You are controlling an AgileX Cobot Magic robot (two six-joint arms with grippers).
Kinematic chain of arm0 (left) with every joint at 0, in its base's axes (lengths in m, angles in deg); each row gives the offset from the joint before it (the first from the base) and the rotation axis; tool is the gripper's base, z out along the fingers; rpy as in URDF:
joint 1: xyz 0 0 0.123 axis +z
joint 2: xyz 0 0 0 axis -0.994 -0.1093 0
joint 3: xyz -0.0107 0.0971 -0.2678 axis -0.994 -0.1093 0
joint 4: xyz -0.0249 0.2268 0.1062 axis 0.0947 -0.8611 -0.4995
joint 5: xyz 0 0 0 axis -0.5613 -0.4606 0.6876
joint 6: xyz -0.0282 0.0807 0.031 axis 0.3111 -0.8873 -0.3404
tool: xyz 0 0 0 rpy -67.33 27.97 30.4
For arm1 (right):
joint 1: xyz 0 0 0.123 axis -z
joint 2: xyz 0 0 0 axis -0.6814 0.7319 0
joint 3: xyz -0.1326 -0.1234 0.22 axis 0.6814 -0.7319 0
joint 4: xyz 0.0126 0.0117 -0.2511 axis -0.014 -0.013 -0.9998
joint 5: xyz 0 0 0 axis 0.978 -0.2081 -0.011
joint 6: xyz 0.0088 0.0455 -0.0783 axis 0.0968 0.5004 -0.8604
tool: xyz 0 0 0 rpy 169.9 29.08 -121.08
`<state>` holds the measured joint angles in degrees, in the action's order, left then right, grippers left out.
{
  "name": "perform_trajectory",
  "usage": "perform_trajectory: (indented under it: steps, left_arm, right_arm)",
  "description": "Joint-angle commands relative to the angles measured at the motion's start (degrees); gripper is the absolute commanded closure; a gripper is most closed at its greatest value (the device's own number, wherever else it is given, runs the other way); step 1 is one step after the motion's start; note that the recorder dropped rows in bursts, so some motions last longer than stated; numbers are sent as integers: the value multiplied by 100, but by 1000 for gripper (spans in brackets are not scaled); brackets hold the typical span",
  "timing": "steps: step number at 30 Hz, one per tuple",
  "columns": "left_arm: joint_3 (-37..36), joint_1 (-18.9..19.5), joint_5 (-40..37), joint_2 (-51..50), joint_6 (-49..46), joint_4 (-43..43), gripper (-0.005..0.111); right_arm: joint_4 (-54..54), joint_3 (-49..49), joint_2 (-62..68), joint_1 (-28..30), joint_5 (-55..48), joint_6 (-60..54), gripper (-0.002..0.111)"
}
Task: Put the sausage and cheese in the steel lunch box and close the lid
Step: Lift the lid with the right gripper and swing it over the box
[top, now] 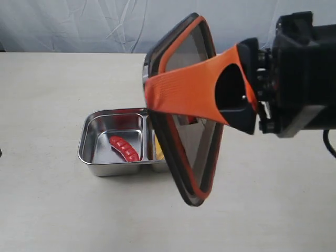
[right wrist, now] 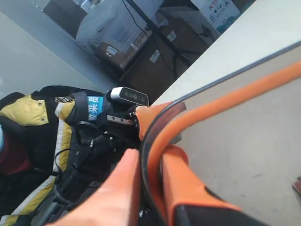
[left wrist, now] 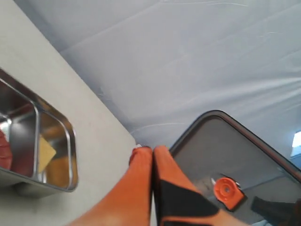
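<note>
orange right gripper (top: 157, 95) clamps lid (top: 195, 144) rim above steel lunch box (top: 87, 140); left gripper (left wrist: 152, 153) closed.

Sausage (top: 124, 148) in lunch box (top: 101, 140) (larger compartment).

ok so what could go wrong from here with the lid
The right gripper pinches the lid only at its rim, and the lid hangs steeply tilted, so it may slip or pivot. Lowered like this, its lower corner could hit the steel lunch box rim and shove it, leaving the lid skewed.
</note>
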<state>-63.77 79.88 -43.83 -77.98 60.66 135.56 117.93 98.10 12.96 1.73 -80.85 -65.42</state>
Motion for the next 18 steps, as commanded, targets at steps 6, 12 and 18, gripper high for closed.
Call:
perform_trajectory:
  steps: [6,12,18]
  left_arm:
    - [43,29,-161,24,-1478,1258,107]
    - [43,29,-202,24,-2326,1236,107]
    - [43,29,-697,24,-3440,1374,92]
  right_arm:
    - [1658,11,935,-1260,713,-1413,108]
    - [1705,371,1494,-1752,1374,-1677,108]
    - [1644,823,1918,-1945,1926,-1687,108]
